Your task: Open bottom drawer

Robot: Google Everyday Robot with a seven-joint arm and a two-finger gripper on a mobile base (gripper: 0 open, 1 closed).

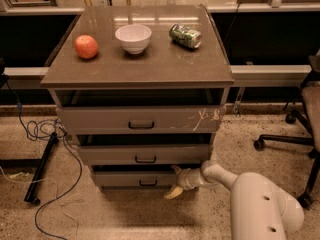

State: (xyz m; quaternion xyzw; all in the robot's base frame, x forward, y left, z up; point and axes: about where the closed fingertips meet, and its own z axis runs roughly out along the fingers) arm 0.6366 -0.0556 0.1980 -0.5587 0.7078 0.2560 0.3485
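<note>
we find the cabinet [137,74] carrying three drawers, the bottom drawer [125,178] lowest, by the floor. the gripper [174,181] sits at that drawer's right edge, jaws apart. across the surface's middle: bowl [133,38] centre, can [185,36] right, apple [86,47] left.

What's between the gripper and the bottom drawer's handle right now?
Only bare drawer front, in the camera view; the gripper, fingers open, sits right of the handle on the bottom drawer.
</note>
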